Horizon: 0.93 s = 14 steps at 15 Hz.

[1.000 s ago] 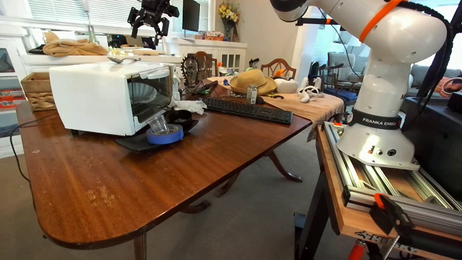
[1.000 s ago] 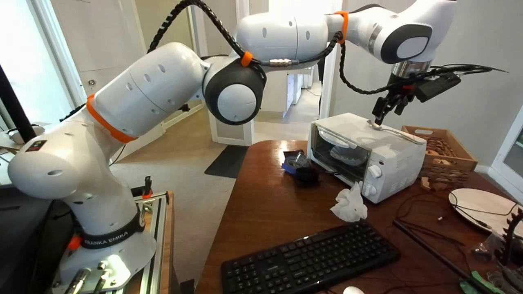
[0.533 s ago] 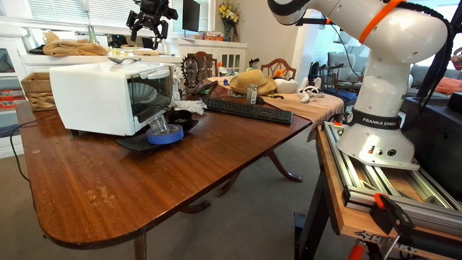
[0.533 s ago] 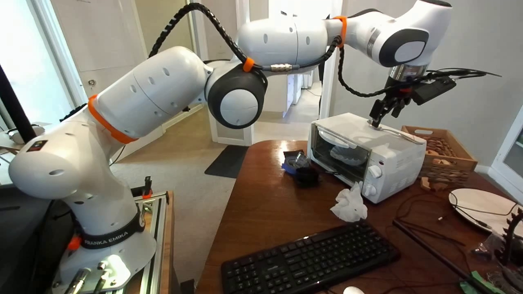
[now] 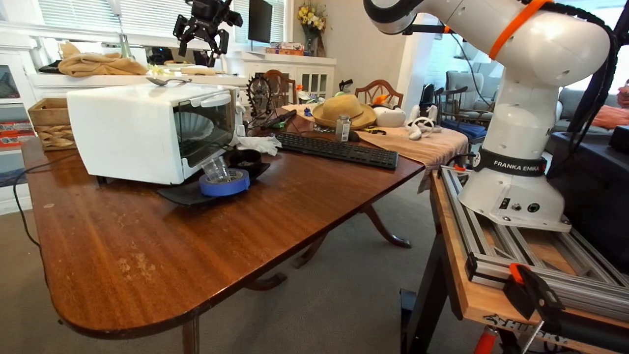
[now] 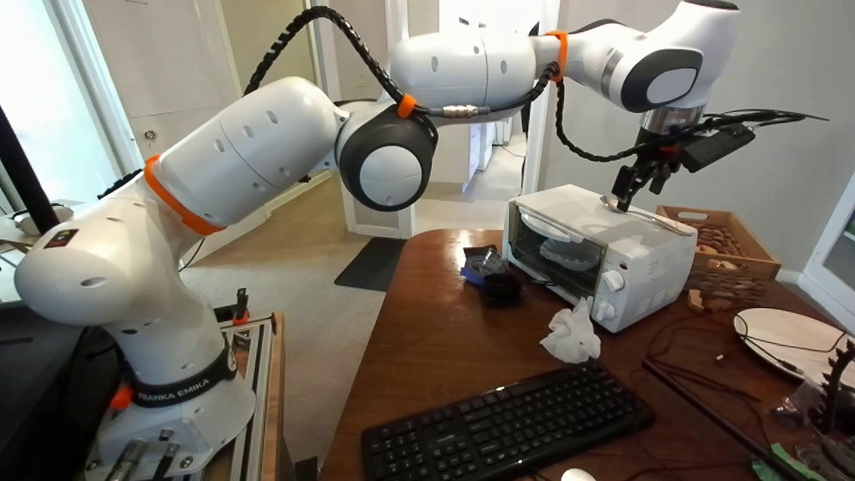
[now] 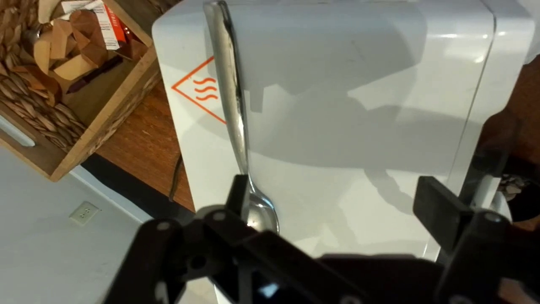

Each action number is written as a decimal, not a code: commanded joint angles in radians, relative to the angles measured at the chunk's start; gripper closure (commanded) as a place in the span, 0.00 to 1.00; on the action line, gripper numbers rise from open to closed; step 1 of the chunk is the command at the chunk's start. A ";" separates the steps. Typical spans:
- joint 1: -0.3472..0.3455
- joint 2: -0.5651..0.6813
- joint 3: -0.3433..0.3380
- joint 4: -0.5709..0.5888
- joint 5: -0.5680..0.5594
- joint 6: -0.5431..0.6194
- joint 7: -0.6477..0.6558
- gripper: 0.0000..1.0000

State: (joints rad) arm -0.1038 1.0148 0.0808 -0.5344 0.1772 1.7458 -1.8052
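Spoon (image 7: 238, 126) lies on the toaster oven (image 5: 123, 137) beneath a wide-spread gripper (image 7: 337, 199); the basket (image 6: 741, 282) alongside holds wooden pieces (image 7: 61, 38).

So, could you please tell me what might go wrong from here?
One finger of the open gripper sits close beside the spoon, contact unclear, so lowering it could pin or knock the spoon. The handle ends near the edge of the oven, so a nudge might send it over.
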 commanded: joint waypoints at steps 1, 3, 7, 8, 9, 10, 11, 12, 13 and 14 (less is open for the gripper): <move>0.037 0.030 -0.017 0.013 -0.036 0.032 -0.017 0.00; 0.058 0.047 -0.027 0.019 -0.060 0.044 -0.022 0.00; 0.072 0.077 -0.042 0.028 -0.078 0.092 -0.007 0.05; 0.075 0.083 -0.051 0.032 -0.082 0.107 0.002 0.06; 0.077 0.089 -0.059 0.034 -0.086 0.122 0.007 0.06; 0.079 0.092 -0.066 0.036 -0.089 0.136 0.011 0.07; 0.080 0.094 -0.071 0.037 -0.092 0.147 0.014 0.06; 0.080 0.095 -0.075 0.037 -0.091 0.153 0.015 0.08; 0.081 0.095 -0.077 0.035 -0.090 0.156 0.013 0.07; 0.081 0.094 -0.078 0.034 -0.089 0.151 0.010 0.07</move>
State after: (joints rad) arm -0.0358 1.0835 0.0190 -0.5344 0.1086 1.8864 -1.8079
